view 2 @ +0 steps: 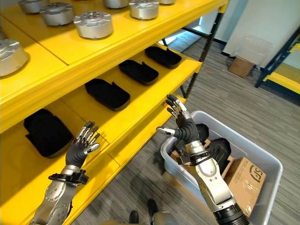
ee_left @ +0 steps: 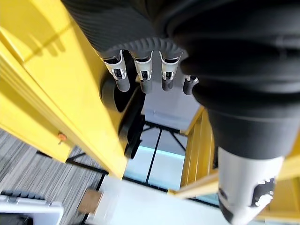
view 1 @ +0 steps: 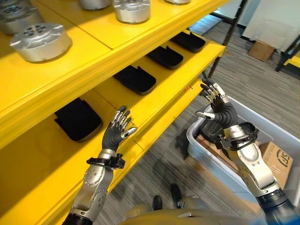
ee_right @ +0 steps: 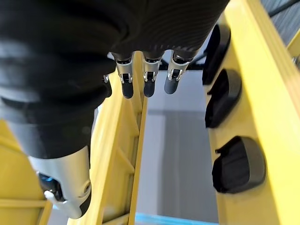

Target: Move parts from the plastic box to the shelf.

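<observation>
The yellow shelf is spreading across most of the head views in tiers: silver round metal parts are sitting on the upper level, and black moulded parts are lying in a row on the level below, well apart from one another. Beside the shelf, on the grey floor, the plastic box is standing (a pale grey tub with upright walls). Inside it, black parts are lying near the shelf-side end, with a brown cardboard carton next to them.

The left robot hand is hovering released, fingers straight, over the front edge of the lower shelf level, near the nearest black part and touching nothing. The right robot hand is raised above the box's shelf-side rim, fingers spread and thumb out, likewise empty.

The black parts are looking like rigid, smooth plastic shells, probably light and not fragile. Their rounded tops are likely slippery, so a pinch from above could slide off. Taking hold across the narrower width, thumb on one long side and fingers on the other, near the middle, seems the surest grip. The parts in the box are partly hidden behind the right arm, so how they are lying cannot be told exactly.
</observation>
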Robot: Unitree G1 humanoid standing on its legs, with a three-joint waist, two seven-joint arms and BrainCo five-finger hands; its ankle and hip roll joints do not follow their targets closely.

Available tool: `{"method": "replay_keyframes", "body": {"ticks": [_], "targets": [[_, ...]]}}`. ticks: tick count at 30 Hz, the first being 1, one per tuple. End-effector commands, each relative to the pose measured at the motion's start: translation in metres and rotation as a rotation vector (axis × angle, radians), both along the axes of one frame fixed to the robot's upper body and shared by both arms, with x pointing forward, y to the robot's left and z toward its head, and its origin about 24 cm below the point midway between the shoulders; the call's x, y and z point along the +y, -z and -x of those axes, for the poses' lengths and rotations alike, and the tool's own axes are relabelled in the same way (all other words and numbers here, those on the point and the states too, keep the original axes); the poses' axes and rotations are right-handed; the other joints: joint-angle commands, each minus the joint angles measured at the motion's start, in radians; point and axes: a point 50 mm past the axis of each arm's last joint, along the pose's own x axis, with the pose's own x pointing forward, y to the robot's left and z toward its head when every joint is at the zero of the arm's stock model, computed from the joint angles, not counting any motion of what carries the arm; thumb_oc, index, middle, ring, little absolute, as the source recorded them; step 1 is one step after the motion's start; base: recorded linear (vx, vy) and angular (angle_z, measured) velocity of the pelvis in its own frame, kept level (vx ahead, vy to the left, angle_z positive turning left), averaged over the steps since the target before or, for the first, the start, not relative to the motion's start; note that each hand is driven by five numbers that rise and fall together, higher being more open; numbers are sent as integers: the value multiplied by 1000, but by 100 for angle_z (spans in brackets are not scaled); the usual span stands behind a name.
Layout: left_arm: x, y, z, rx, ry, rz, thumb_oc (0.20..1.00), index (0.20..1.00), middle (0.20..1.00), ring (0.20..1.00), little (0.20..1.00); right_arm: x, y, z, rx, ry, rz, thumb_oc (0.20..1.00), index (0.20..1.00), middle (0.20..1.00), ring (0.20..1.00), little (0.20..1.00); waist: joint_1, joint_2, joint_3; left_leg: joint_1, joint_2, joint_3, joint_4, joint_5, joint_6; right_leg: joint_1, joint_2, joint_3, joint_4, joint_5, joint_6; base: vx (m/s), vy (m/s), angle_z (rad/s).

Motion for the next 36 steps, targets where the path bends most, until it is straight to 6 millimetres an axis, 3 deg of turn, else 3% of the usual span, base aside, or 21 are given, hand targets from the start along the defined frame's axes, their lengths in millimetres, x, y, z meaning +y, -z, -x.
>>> {"method": "replay_keyframes", "body": {"ticks": [1, 2, 5, 7, 9, 11, 12, 13, 18, 19, 24, 26, 28, 31, 32, 34, 36], "targets": [[10, -32, -2, -166, -53, -48, 1000, 1000, 1000, 1000, 1000, 20, -24, -5, -122, -26, -50, 1000, 1000, 1000, 1000, 1000, 81, 36, 13, -104, 54, -27, 94, -61, 2, 41, -180, -512, 44, -55, 35, -130, -75, -210], [13, -31, -2, -160, -57, -53, 1000, 1000, 1000, 1000, 1000, 21, -23, -7, -119, -24, -48, 1000, 1000, 1000, 1000, 1000, 80, 51, 16, -95, 79, -2, 90, -60, -3, 55, -242, -585, 69, -61, 25, -86, -58, -172], [13, -30, -2, -151, -53, -49, 1000, 1000, 1000, 1000, 1000, 22, -23, -6, -120, -33, -36, 1000, 1000, 1000, 1000, 1000, 74, 51, 16, -78, 87, 15, 81, -63, -4, 65, -267, -586, 78, -55, 27, 12, -28, -90], [11, -30, -4, -147, -41, -59, 1000, 1000, 1000, 1000, 1000, 19, -23, -7, -121, -14, -5, 1000, 1000, 1000, 1000, 1000, 57, 44, 0, -52, 75, 29, 71, -84, 6, 75, -347, -524, 55, 18, 69, 62, -106, -57], [10, -33, -6, -162, -44, -65, 1000, 1000, 1000, 1000, 1000, 19, -24, -8, -125, -5, -3, 1000, 1000, 1000, 1000, 1000, 58, 37, -8, -41, 81, 52, 71, -105, -4, 79, -389, -559, 12, 54, 100, 48, -150, -44], [10, -32, -7, -161, -46, -72, 1000, 1000, 1000, 1000, 1000, 18, -23, -8, -123, -4, -2, 1000, 1000, 1000, 1000, 1000, 56, 23, -6, -39, 81, 80, 71, -100, -3, 97, -393, -578, -21, 77, 99, -28, -138, -62], [9, -29, -7, -150, -49, -73, 1000, 1000, 1000, 1000, 1000, 15, -21, -7, -111, 1, 1, 1000, 1000, 1000, 1000, 1000, 51, -3, -17, -31, 79, 94, 62, -101, -10, 124, -372, -564, -83, 89, 114, 10, -226, -42], [8, -27, -7, -142, -55, -60, 1000, 1000, 1000, 1000, 1000, 14, -20, -6, -108, 2, 4, 1000, 1000, 1000, 1000, 1000, 45, -8, -26, -28, 87, 97, 56, -93, -19, 125, -355, -548, -95, 90, 115, 81, -323, -41], [7, -21, -6, -119, -56, -40, 1000, 1000, 1000, 1000, 1000, 4, -19, -2, -100, 14, 19, 1000, 1000, 1000, 1000, 1000, 18, -8, -35, -3, 139, 102, 43, -77, -52, 136, -295, -529, -103, 60, 93, 65, -233, -41], [4, -20, -8, -116, -46, -28, 1000, 1000, 1000, 1000, 1000, 0, -19, -2, -101, 27, 13, 1000, 1000, 1000, 1000, 1000, 2, -10, -35, -1, 170, 104, 47, -66, -73, 143, -267, -522, -107, 42, 80, 31, -172, -5], [1, -19, -9, -111, -34, -20, 1000, 1000, 1000, 1000, 1000, -7, -22, -1, -116, 48, 5, 1000, 1000, 1000, 1000, 1000, -21, -13, -37, 5, 237, 114, 68, -45, -111, 154, -198, -495, -110, -4, 43, 64, -245, -5], [0, -18, -10, -107, -34, -12, 1000, 1000, 1000, 1000, 1000, -9, -24, -1, -124, 47, 1, 1000, 1000, 1000, 1000, 1000, -24, -16, -25, -15, 250, 108, 133, -38, -118, 157, -182, -482, -105, -17, 28, 47, -225, -11], [0, -17, -10, -106, -36, -11, 1000, 1000, 1000, 1000, 1000, -10, -28, 0, -142, 43, -4, 1000, 1000, 1000, 1000, 1000, -20, -23, 2, -85, 279, 81, 288, 6, -133, 164, -158, -469, -101, -34, -1, -3, -256, -30], [-1, -17, -11, -107, -37, -13, 1000, 1000, 1000, 1000, 1000, -11, -31, 2, -157, 37, -9, 1000, 1000, 1000, 1000, 1000, 4, -40, 56, -194, 257, -23, 518, 67, -150, 184, -141, -462, -95, -55, -39, -10, -169, -24], [-1, -17, -11, -108, -37, -13, 1000, 1000, 1000, 1000, 1000, -11, -31, 2, -158, 37, -9, 1000, 1000, 1000, 1000, 1000, 1, -41, 54, -200, 254, -26, 518, 70, -149, 180, -143, -465, -96, -52, -39, 50, -46, -33], [-2, -16, -9, -94, -26, -18, 1000, 1000, 1000, 1000, 1000, -15, -31, 3, -161, 65, -2, 1000, 1000, 1000, 1000, 1000, 5, -47, 60, -215, 274, -63, 329, 56, -133, 189, -151, -465, -105, -65, -19, 118, 76, -14], [-3, -17, -9, -101, -29, -18, 1000, 1000, 1000, 1000, 1000, -18, -28, 3, -153, 85, 2, 1000, 1000, 1000, 1000, 1000, 11, -39, 60, -217, 328, -121, 116, 124, -148, 183, -154, -447, -95, -74, -1, 131, 187, 4]]}}
